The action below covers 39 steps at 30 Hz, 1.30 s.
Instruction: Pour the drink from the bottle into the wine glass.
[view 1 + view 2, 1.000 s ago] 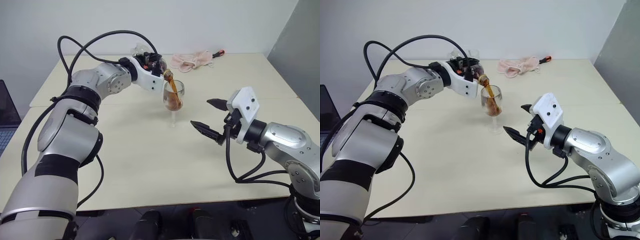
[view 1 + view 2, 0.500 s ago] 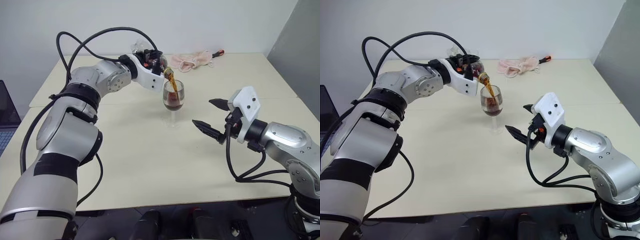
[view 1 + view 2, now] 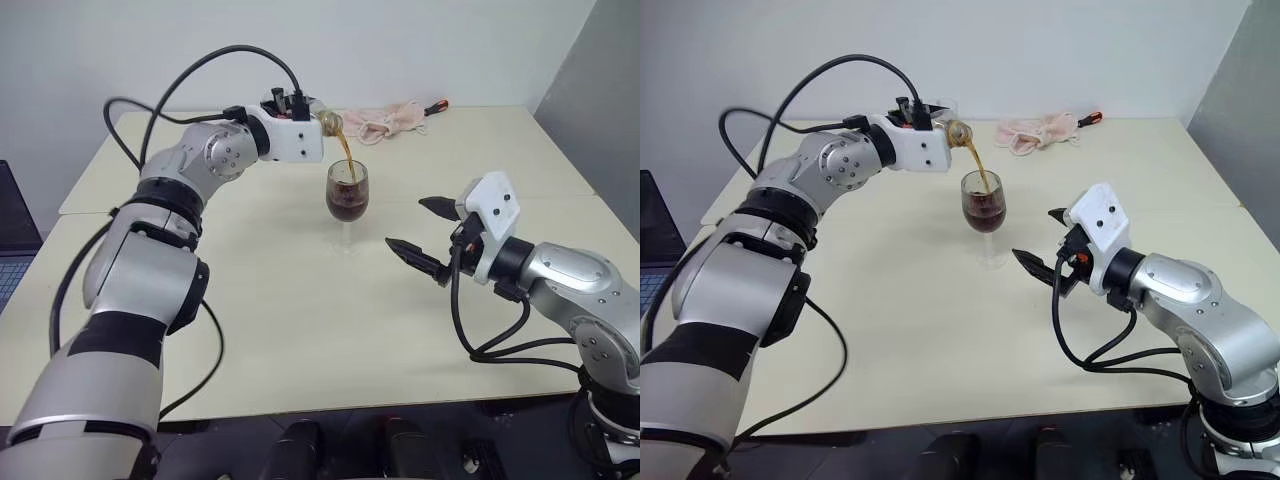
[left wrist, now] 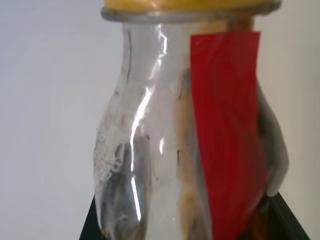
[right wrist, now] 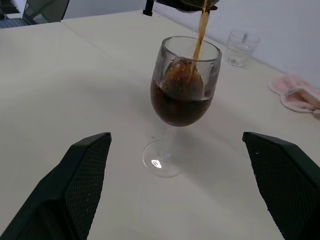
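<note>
The pale cream bench (image 3: 300, 330) carries everything, running back to a light wall. Over its far middle the left hand (image 3: 305, 128) is clamped shut on the bottle (image 3: 328, 122), holding it tipped on its side with the mouth just above and to the left of the wine glass (image 3: 347, 200). In the left wrist view the bottle (image 4: 185, 145) is close up: clear rounded plastic, a red label strip (image 4: 227, 130) down its neck, a yellow rim at the end, and little liquid visible in the part that can be seen. The right hand (image 3: 417, 232) hovers just to the right of the glass, level with its stem, its two black fingers (image 5: 80, 175) spread wide with nothing between them and not touching the glass. The wine glass stands upright on its round foot near the bench's centre, its bowl about half full. A thin brown stream of the drink (image 5: 199, 35) falls from the bottle's mouth into the bowl, where the dark liquid is topped with froth. Behind, near the far edge, lies a crumpled pink cloth (image 3: 385, 120); a short clear tumbler (image 5: 241, 47) stands beyond the glass, and a small tool with a red-and-black handle (image 3: 436, 104) lies beside the cloth.
</note>
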Each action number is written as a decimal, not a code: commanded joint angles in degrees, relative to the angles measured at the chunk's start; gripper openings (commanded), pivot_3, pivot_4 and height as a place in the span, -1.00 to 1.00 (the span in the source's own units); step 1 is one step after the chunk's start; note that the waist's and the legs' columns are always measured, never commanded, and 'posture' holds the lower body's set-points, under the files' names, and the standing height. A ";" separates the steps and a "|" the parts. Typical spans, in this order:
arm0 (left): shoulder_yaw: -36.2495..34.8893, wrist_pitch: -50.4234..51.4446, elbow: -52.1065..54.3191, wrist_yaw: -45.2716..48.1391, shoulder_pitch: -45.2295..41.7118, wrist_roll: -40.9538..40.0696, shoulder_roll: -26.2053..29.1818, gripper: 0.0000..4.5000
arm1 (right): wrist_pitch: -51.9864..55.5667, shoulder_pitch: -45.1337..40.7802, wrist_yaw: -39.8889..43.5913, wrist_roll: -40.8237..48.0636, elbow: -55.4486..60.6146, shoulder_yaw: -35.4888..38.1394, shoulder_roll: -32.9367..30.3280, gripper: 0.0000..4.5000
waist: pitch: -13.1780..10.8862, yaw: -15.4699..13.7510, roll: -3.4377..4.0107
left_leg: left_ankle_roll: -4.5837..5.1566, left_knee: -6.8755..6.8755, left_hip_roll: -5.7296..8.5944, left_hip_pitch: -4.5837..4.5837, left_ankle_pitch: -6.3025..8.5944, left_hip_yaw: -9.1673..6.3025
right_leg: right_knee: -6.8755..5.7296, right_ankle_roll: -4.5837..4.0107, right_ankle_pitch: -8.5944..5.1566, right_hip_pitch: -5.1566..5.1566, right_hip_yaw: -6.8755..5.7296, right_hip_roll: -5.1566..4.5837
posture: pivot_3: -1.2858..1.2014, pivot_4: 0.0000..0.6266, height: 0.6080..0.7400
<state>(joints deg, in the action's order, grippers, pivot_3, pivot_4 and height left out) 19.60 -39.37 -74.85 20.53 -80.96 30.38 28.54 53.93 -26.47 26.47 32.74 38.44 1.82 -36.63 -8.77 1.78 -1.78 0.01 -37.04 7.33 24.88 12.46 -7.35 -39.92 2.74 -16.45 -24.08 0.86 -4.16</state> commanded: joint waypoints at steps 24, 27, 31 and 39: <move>-35.91 50.02 44.79 6.45 40.08 -42.28 -0.01 -0.37 | 3.40 -25.80 3.33 -5.25 -14.45 -18.97 9.95 1.00 | 0.14 1.28 -0.12 | -0.03 -0.07 -0.01 0.00 -0.01 -0.31 | -0.07 -0.04 0.01 -0.02 0.01 -0.01 | 0.03 -0.52 1.00; -36.73 53.02 50.34 3.97 44.37 -43.91 -1.75 0.22 | 2.50 -25.94 4.24 -7.82 -15.95 -21.11 9.50 1.00 | 0.16 1.07 -0.14 | -0.04 -0.09 0.00 0.00 -0.02 -0.32 | -0.08 -0.04 0.01 -0.02 -0.01 -0.02 | 0.03 -0.52 1.00; -36.84 55.76 55.04 1.80 47.77 -44.80 -2.75 0.82 | 2.29 -26.20 5.67 -8.63 -16.17 -20.88 9.35 1.00 | 0.17 1.11 -0.14 | -0.04 -0.09 -0.01 -0.01 -0.02 -0.30 | -0.07 -0.04 0.01 -0.02 -0.01 -0.02 | 0.03 -0.52 1.00; -38.37 61.60 65.53 0.70 51.68 -47.08 -0.49 0.98 | 1.30 -26.78 8.03 -10.38 -17.43 -19.94 8.85 1.00 | 0.18 1.29 -0.13 | -0.04 -0.08 -0.01 -0.01 -0.01 -0.29 | -0.05 -0.04 0.01 -0.01 0.01 -0.02 | 0.03 -0.52 1.00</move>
<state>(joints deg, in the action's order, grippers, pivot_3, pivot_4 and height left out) -16.32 21.24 -14.13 21.74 -29.49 -15.56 26.26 56.56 -51.43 33.85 23.26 20.62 -19.71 -27.14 -8.59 3.07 -1.91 -0.04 -37.11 7.32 24.87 12.44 -7.64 -39.97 2.69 -16.44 -24.10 0.88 -4.18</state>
